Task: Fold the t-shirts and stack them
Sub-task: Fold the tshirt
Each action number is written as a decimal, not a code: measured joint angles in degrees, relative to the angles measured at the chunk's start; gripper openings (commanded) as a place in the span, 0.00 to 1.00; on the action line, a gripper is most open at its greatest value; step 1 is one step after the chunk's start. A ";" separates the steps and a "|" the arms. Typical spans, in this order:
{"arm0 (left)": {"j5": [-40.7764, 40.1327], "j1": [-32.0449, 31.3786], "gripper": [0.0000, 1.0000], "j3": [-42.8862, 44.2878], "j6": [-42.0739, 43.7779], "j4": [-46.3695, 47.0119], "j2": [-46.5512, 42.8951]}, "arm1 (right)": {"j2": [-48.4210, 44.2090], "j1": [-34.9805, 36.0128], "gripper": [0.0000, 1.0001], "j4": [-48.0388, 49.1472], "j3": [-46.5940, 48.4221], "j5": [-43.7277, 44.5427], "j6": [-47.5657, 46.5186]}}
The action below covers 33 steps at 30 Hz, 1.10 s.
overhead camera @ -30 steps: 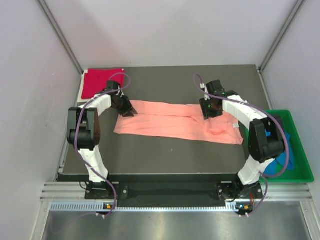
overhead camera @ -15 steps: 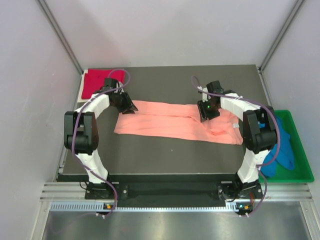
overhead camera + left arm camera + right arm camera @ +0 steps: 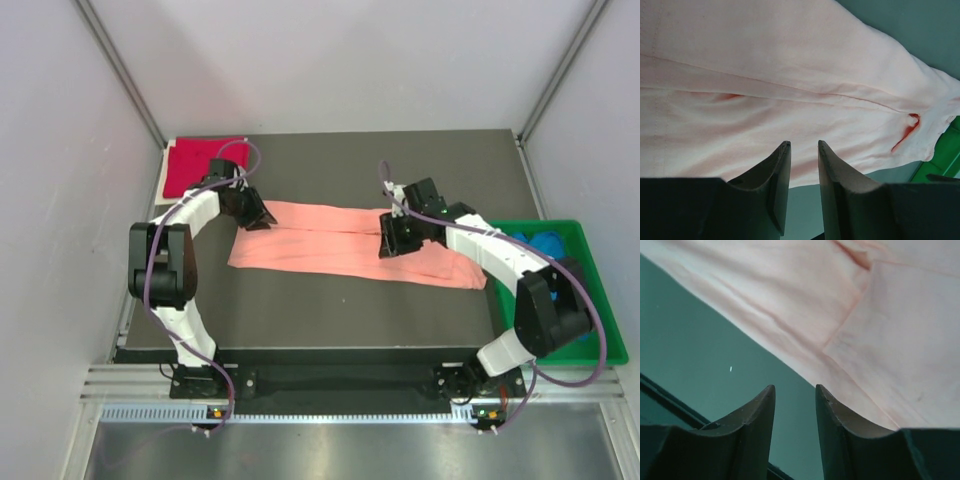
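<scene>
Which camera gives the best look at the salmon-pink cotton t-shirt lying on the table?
The top external view: the salmon-pink cotton t-shirt shows nearly whole there, folded into a long band across the dark table. Each wrist view gives only a close patch of its fabric, seams and one edge.
</scene>
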 measured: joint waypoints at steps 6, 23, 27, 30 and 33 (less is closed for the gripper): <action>0.04 -3.13 0.34 -1.99 -0.59 0.74 -0.09 | -5.11 -3.34 0.39 -1.51 -0.09 10.88 7.10; -0.35 -7.41 0.33 -8.17 -2.80 4.83 -1.57 | -5.20 -24.09 0.30 -3.96 -9.53 25.40 23.10; -0.46 -7.41 0.33 -8.96 -2.97 4.87 -1.57 | -6.88 -24.44 0.31 -3.74 -14.60 25.05 26.67; -0.44 -7.41 0.33 -8.96 -3.10 4.98 -1.57 | -7.26 -24.46 0.31 -3.41 -16.04 24.52 28.57; -0.44 -7.41 0.33 -8.98 -3.17 5.05 -1.57 | -7.26 -24.46 0.30 -2.34 -16.46 24.06 29.73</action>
